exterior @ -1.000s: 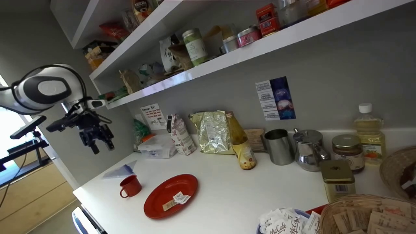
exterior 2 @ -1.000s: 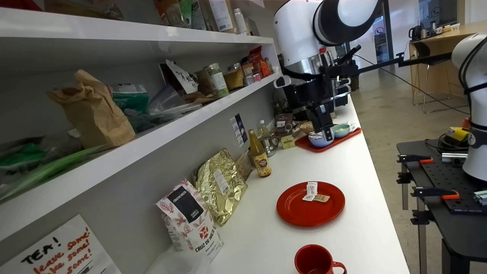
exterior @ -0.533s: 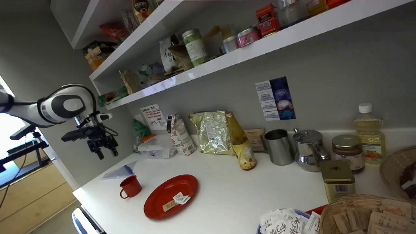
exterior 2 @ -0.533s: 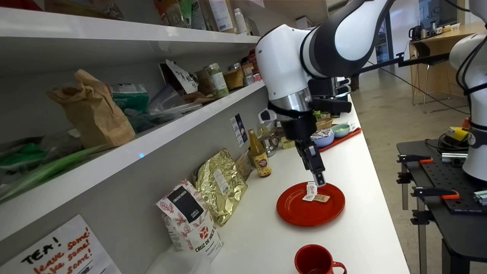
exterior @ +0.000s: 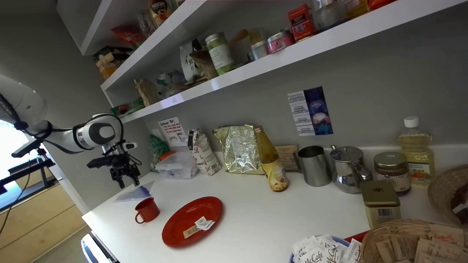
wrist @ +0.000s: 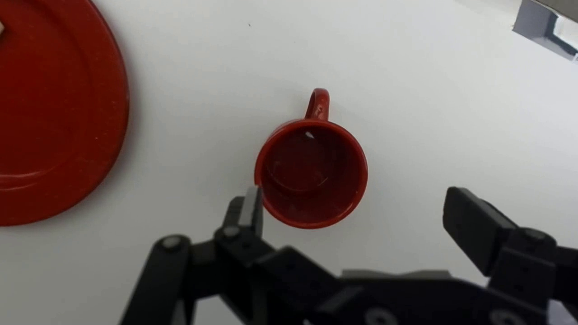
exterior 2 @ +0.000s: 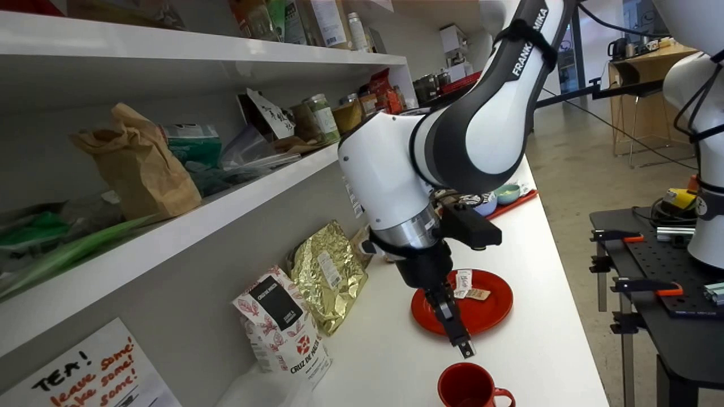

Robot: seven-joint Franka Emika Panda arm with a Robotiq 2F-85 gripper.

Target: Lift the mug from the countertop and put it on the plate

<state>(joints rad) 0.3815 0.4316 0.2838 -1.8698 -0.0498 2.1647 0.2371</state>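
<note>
The small red mug (exterior: 147, 209) stands upright on the white countertop; it also shows in an exterior view (exterior 2: 465, 389) and in the wrist view (wrist: 311, 180). The flat red plate (exterior: 175, 228) lies beside it with paper packets on it, and shows in an exterior view (exterior 2: 432, 314) and partly in the wrist view (wrist: 49, 117). My gripper (wrist: 353, 194) is open and empty, pointing down, above the mug and apart from it. In the wrist view one fingertip (wrist: 251, 207) overlaps the mug's rim and the other stands well to its right. The mug's handle points away from the gripper.
A wall shelf (exterior 2: 237, 220) with packages runs above the counter. Against the wall stand a white-red bag (exterior 2: 285, 325), a gold foil bag (exterior 2: 327, 277), a clear plastic box (exterior: 177, 166) and a bottle (exterior: 270, 164). Metal pitchers and jars stand further along.
My gripper has come down and toward the mug, passing over the plate as seen in an exterior view. The mug and plate have not moved.
</note>
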